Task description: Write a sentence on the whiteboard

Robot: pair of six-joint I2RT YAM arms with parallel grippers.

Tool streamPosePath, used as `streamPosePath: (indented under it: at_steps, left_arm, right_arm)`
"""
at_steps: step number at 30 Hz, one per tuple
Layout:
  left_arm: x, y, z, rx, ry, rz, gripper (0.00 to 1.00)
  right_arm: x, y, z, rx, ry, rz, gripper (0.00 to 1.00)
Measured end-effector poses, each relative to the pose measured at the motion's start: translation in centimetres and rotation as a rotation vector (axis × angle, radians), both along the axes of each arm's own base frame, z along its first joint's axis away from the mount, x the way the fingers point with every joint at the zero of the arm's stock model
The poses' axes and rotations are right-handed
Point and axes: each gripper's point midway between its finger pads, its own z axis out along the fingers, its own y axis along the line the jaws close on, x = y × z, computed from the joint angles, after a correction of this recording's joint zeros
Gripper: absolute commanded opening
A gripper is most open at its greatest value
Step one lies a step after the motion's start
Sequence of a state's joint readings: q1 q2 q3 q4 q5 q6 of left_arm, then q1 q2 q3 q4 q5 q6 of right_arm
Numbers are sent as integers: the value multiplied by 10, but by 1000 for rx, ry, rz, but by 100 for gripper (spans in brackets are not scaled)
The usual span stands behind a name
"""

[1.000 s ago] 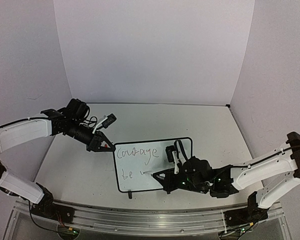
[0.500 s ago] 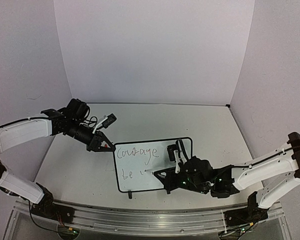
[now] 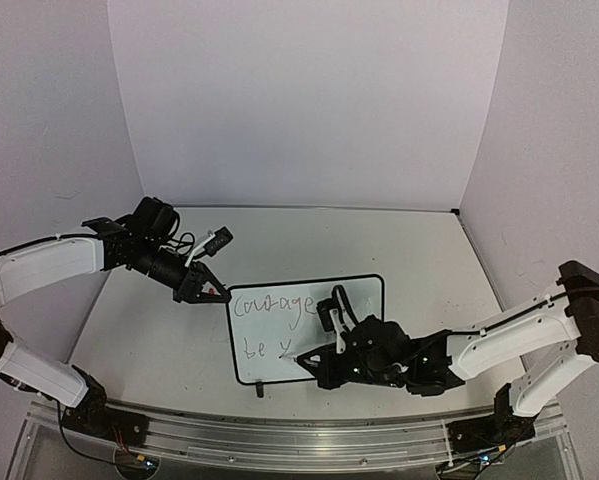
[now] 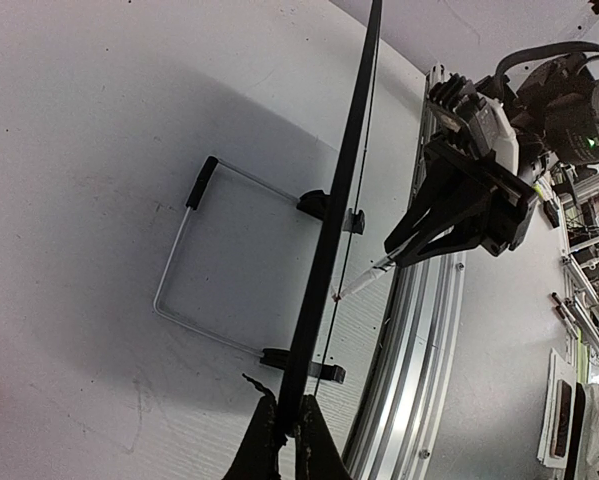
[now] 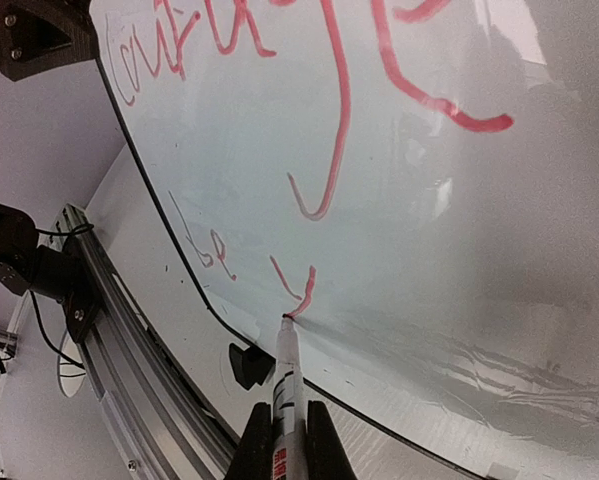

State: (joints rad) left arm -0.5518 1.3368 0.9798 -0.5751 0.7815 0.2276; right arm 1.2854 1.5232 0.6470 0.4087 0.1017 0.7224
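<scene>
The surface [image 3: 149,350] carries your whiteboard [image 3: 367,292] at near-centre. Your left end effector [image 4: 284,445] is clamped on the board's far-left corner. Your right end effector [image 5: 284,442] is closed around a marker [image 5: 285,375], its tip touching the board's near part at the sentence [image 3: 272,306]: "Courage", then "be y".

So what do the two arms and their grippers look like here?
The left arm and right arm have white links with black joints. The left gripper and right gripper are black with tapering fingers. A black cable loops at the left wrist; green lights show on the right one.
</scene>
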Motion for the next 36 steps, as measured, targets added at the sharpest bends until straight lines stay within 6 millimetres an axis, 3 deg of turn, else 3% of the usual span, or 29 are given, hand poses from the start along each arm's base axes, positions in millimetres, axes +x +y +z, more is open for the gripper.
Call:
streamPosePath:
  at_steps: [5, 11, 20, 27, 36]
  left_arm:
    - [0, 0, 0, 0, 0, -1, 0]
    - [-1, 0, 0, 0, -1, -3, 0]
    - [-1, -1, 0, 0, -1, -4, 0]
    - [-1, -1, 0, 0, -1, -4, 0]
    - [-1, -1, 0, 0, -1, -5, 0]
  right_arm:
    - [-5, 13, -8, -17, 25, 48, 0]
    - [-7, 18, -1, 10, 20, 67, 0]
    - [3, -6, 35, 81, -45, -17, 0]
    - [8, -21, 24, 31, -53, -66, 0]
    - [11, -24, 22, 22, -55, -91, 0]
